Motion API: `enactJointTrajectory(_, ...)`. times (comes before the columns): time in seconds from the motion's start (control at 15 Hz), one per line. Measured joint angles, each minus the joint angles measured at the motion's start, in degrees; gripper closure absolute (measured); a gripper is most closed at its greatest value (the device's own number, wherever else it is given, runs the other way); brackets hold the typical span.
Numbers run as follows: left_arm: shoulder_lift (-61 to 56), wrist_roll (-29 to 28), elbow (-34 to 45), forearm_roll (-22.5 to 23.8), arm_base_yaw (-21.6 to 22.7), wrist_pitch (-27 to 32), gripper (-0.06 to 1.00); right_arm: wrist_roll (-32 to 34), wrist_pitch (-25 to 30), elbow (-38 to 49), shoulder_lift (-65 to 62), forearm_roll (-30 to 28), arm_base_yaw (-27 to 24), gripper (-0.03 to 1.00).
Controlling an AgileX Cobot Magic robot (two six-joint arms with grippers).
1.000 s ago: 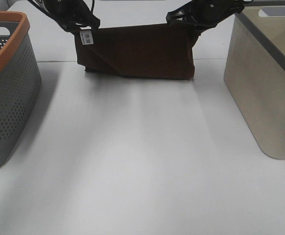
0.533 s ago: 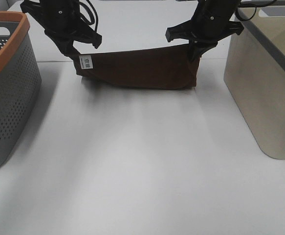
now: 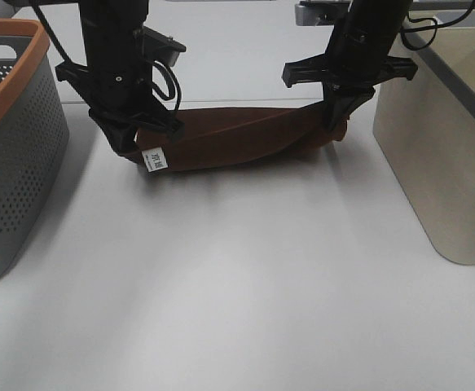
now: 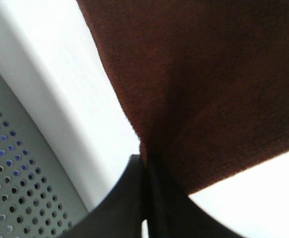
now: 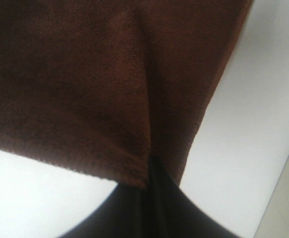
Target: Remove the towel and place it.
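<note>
The dark reddish-brown towel (image 3: 237,140) hangs stretched between my two grippers and sags onto the white table at the far middle. Its white tag (image 3: 154,160) shows at the left corner. My left gripper (image 3: 131,140) is shut on the towel's left corner; the left wrist view shows the cloth (image 4: 208,74) pinched between its fingers (image 4: 129,198). My right gripper (image 3: 335,122) is shut on the right corner; the right wrist view shows the cloth (image 5: 99,74) pinched the same way.
A grey perforated basket with an orange rim (image 3: 13,155) stands at the left; its wall also shows in the left wrist view (image 4: 20,173). A beige bin with a grey rim (image 3: 445,147) stands at the right. The white table (image 3: 237,285) spreads in front.
Both grippers have come down and toward the front with the towel. The towel, which hung free, now sags and bunches on the table.
</note>
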Motion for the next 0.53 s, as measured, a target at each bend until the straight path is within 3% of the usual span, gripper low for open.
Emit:
enactJointTrajectory(0.2,-1.78,0.0,7.56,-0.69,-0.23,-0.11,0.94,-0.52,0.69,3.9,0.0,3.67,0.0,0.97)
enactJointTrajectory(0.53,-4.07,0.0,12.32,-3.27,-0.29,-0.57,0.94,-0.63,0.69,10.66,0.0,4.64,0.0,0.97)
